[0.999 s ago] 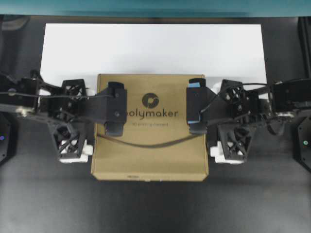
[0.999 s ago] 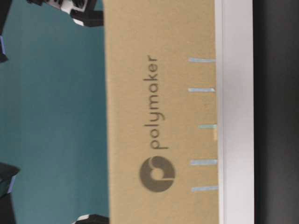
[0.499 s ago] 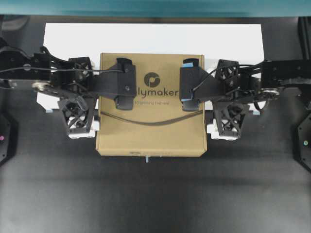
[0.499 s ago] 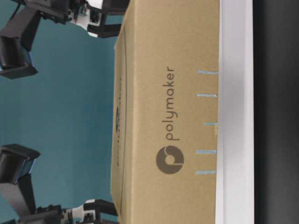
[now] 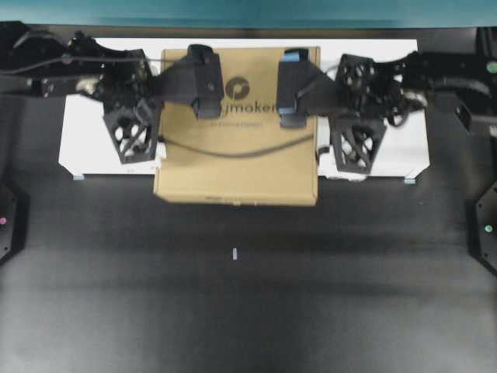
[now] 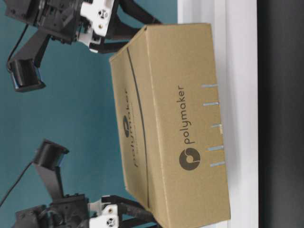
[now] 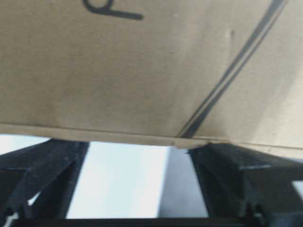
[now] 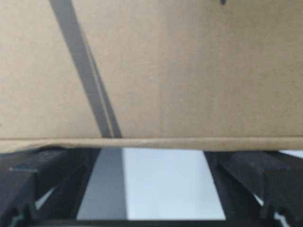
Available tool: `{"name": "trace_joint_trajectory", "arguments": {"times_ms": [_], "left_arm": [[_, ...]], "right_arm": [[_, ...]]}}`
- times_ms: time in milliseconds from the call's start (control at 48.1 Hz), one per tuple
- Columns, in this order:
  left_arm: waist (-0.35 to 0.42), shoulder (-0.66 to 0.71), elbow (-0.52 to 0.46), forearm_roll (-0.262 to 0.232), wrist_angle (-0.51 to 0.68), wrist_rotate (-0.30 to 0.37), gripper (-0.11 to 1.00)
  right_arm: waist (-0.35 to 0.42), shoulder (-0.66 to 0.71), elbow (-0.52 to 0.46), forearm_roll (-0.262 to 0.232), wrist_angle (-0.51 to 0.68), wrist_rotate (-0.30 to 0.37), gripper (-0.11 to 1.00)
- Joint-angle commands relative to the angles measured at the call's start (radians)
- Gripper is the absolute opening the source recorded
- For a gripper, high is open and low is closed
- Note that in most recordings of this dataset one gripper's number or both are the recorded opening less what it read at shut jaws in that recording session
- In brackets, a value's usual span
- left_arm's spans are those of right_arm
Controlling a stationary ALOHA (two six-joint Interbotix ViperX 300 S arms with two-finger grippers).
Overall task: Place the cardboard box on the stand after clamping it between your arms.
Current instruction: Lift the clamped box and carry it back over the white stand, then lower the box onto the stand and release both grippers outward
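Observation:
The brown cardboard box (image 5: 237,155) with the "polymaker" print is clamped between my two arms over the white stand (image 5: 85,140). Its front edge overhangs the stand's front. My left gripper (image 5: 155,101) presses on the box's left side and my right gripper (image 5: 320,105) on its right side. Both are open, with their jaws spread wide and nothing between them. In the table-level view the box (image 6: 171,128) looks slightly tilted against the stand (image 6: 240,47). I cannot tell whether it rests on it. The left wrist view shows the box wall (image 7: 142,66) above spread fingers (image 7: 42,175). The right wrist view shows the same (image 8: 165,71), with fingers (image 8: 258,184).
The black tabletop (image 5: 233,295) lies in front of the stand, with a small pale mark (image 5: 234,253) on it. A teal wall (image 6: 57,118) is behind. Black arm bases sit at the left edge (image 5: 6,221) and the right edge (image 5: 485,229).
Both arms have carried the clamped box away from the front of the table and over the stand. The grippers stayed spread against its sides.

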Motion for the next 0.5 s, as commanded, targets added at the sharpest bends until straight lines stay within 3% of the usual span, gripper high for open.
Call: {"name": "trace_joint_trajectory", "arguments": {"times_ms": [0,229,478], "left_arm": [[0.006,0.011,-0.114,-0.012,-0.107,-0.005,0.80],[0.084,0.052,-0.155,-0.014,-0.123,0.040,0.77],[0.104,0.072,-0.129,-0.014,-0.150,0.049,0.77]], "right_arm": [[0.002,0.041,-0.104,0.069,-0.107,-0.021,0.83],[-0.081,0.095,-0.087,0.135,-0.110,-0.129,0.83],[-0.143,0.123,-0.044,0.152,-0.112,-0.227,0.83]]}}
